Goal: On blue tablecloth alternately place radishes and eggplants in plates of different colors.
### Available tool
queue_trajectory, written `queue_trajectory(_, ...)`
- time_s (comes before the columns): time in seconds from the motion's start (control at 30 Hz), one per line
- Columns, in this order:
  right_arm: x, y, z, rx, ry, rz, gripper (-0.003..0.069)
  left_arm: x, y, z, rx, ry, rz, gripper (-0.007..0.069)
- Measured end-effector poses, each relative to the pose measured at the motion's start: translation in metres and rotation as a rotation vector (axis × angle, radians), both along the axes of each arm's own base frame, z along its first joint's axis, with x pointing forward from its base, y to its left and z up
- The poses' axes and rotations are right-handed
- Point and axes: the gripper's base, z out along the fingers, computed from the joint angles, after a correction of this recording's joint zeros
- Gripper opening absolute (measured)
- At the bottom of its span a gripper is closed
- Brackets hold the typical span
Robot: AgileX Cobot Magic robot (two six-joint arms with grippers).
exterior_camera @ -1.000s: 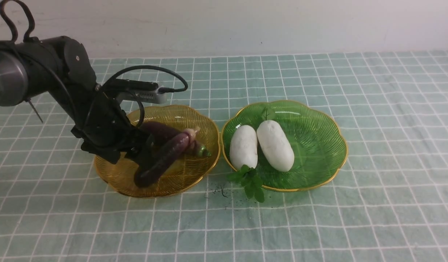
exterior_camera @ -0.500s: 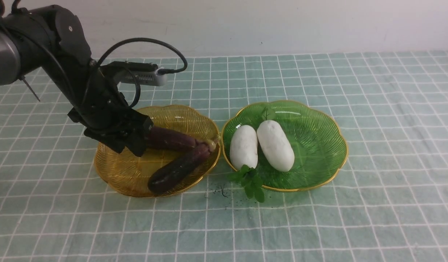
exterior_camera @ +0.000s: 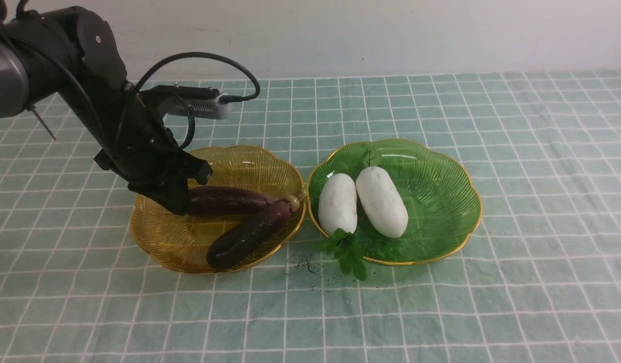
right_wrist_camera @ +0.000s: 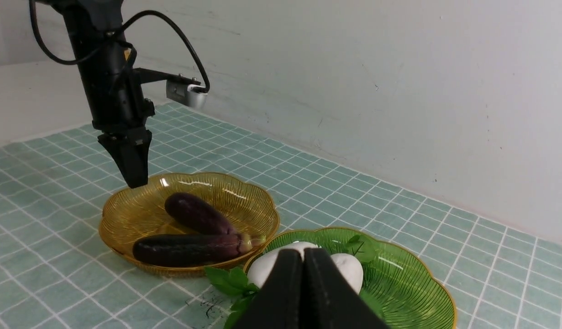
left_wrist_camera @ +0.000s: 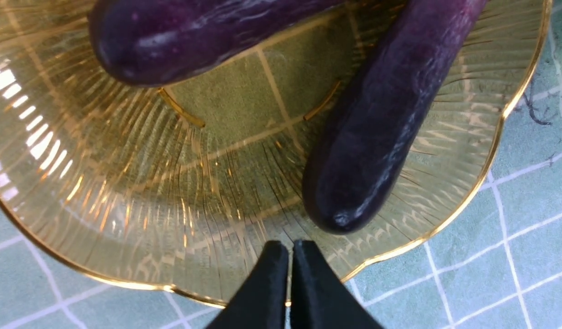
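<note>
Left claw: my left gripper (exterior_camera: pixel 181 201) hung above the near-left part of the amber plate (exterior_camera: pixel 159 242), its jaws pressed together with nothing between them; in my left wrist view the two black fingertips (left_wrist_camera: pixel 274 265) met edge to edge over the plate's ribbed wall.

Right claw: my right gripper (right_wrist_camera: pixel 302 260) was also closed and empty, its tips meeting in my right wrist view; in the front view almost none of that arm showed.

Eggplants: both lay in the amber plate. The farther eggplant (exterior_camera: pixel 227 199) lay crosswise with its blunt end toward my left claw; the nearer eggplant (exterior_camera: pixel 247 234) slanted from the plate's front toward its right rim. Their stem ends met close to the rim beside the green plate.

Radishes: both rested in the green plate (exterior_camera: pixel 441 201), side by side and touching. The left radish (exterior_camera: pixel 337 202) had its green leaves (exterior_camera: pixel 346 249) spilling over the near rim onto the cloth; the right radish (exterior_camera: pixel 381 201) lay slightly slanted, a small leaf tuft showing at its far end.

Plates: amber on my left, green on my right, rims just beside each other.

Tablecloth: the blue tablecloth (exterior_camera: pixel 542 151) lay flat beneath both plates, with dark specks (exterior_camera: pixel 304 264) in front of the gap between them.
</note>
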Motion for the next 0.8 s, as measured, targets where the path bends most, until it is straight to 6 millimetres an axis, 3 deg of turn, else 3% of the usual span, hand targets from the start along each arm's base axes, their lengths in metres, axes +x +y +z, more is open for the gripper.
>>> queue_trajectory(0.6,-0.001,0.000,-0.002,0.041,0.037,0.004,-0.0015,-0.002,0.000,0.000,0.002,0.026,-0.006,-0.0008)
queue_trajectory(0.8,-0.001,-0.013,-0.024,0.100,0.056,-0.142,-0.0015,-0.003,0.000,0.000,0.002,0.033,-0.007,-0.0008)
